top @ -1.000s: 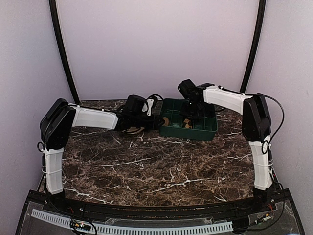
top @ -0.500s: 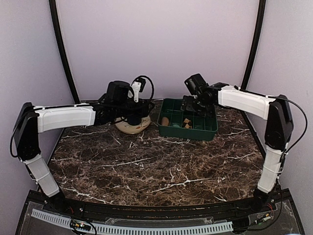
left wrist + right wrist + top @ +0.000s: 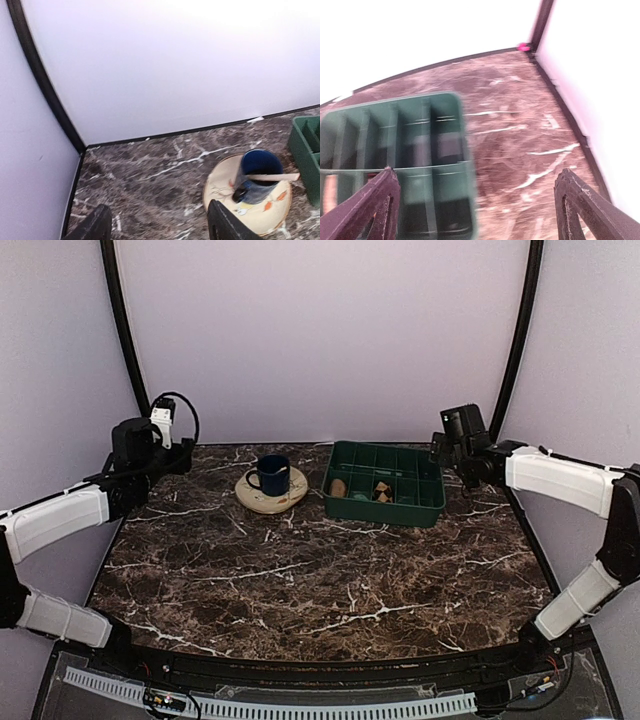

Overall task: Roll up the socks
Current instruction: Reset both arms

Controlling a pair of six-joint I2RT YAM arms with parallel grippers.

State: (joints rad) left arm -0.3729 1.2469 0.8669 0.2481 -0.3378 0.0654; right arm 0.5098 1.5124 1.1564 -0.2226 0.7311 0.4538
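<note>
1. The socks are sitting as two small bundles inside the green divided tray, which is lying at about 1 o'clock on the marble table.
2. The tan bundle is resting at the tray's 9 o'clock end. The argyle bundle is lying just beside it toward the middle, showing dark brown with tan flecks. Both are looking compact rather than long and flat, though they are too small to tell how tightly they are rolled.
3. A second ago both arms were reaching in, the right over the tray and the left at its 9 o'clock edge. Now they are swinging away to the table's 10 and 2 o'clock corners.
4. The left gripper is showing its fingers spread wide with nothing between them. The right gripper is likewise gaping and carrying nothing.
5. With both bundles lying in the tray and both arms backing off, the rolling is probably finishing.
6. A dark blue mug is standing on a round plate at the tray's 9 o'clock side.
</note>
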